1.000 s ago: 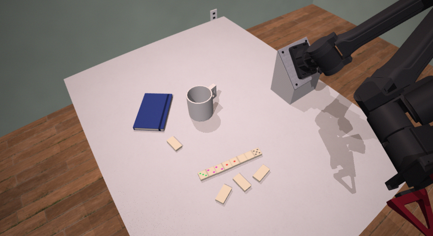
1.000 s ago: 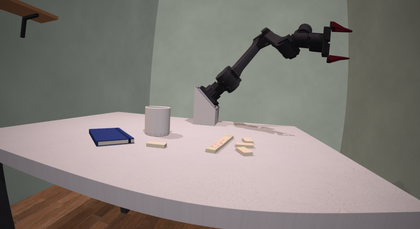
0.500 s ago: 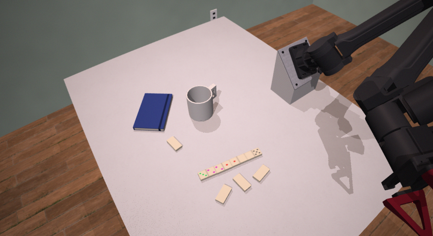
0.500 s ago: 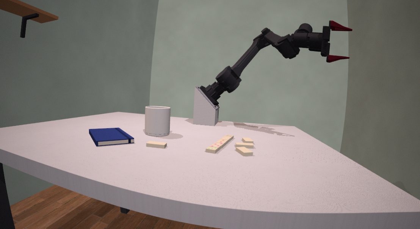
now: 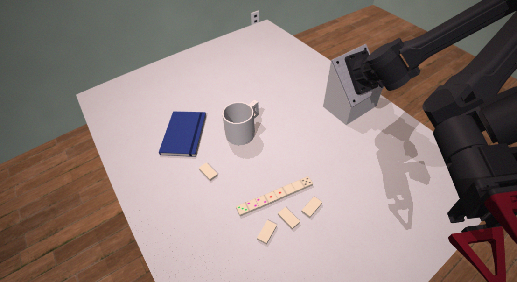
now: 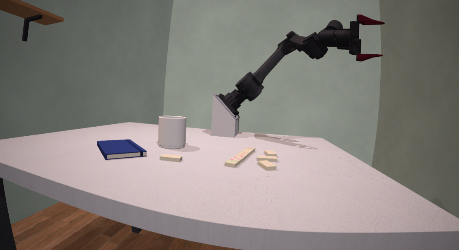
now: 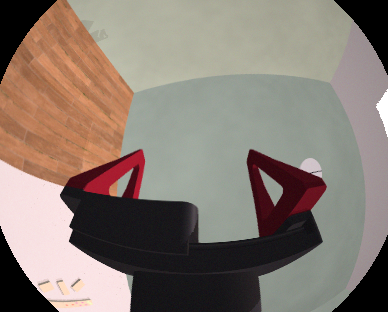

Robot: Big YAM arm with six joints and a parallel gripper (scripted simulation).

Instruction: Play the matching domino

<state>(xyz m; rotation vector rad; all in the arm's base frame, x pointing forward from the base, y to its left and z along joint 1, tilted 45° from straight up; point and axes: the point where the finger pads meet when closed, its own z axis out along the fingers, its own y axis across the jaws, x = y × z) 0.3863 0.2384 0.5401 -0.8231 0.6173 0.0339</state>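
- A pale table [image 5: 144, 81] [image 6: 192, 190] [image 7: 16, 210] fills most of the space in front of me.
- The black arm [image 5: 452, 28] [image 6: 271, 65] reaches high and clear of it, rising from a grey wedge-shaped mount [image 5: 338, 95] [image 6: 223, 120].
- Its gripper [image 5: 508, 256] [image 6: 383, 39] [image 7: 195, 155] hangs in the air, red fingers spread fully apart, nothing between them.
- A blue notebook [image 5: 182, 133] [image 6: 120, 148] lies closed, near the mug.
- That grey mug [image 5: 239, 130] [image 6: 172, 132] stands upright.
- The domino line [image 5: 275, 194] [image 6: 240, 157] [image 7: 71, 303] lies flat, face up and joined, with a green three at one end and a black five at the other.
- Three face-down dominoes, the first [image 5: 267, 231] [image 6: 267, 165] [image 7: 77, 285] nearest the green end, the second [image 5: 289, 217] [image 6: 267, 158] [image 7: 62, 287] between, the third [image 5: 311, 206] [image 6: 270, 152] [image 7: 46, 286] nearest the five, lie along one side, apart from the line.
- A lone face-down domino [image 5: 208, 171] [image 6: 171, 157] lies near the notebook, across the line from those three. I cannot tell which one matches.
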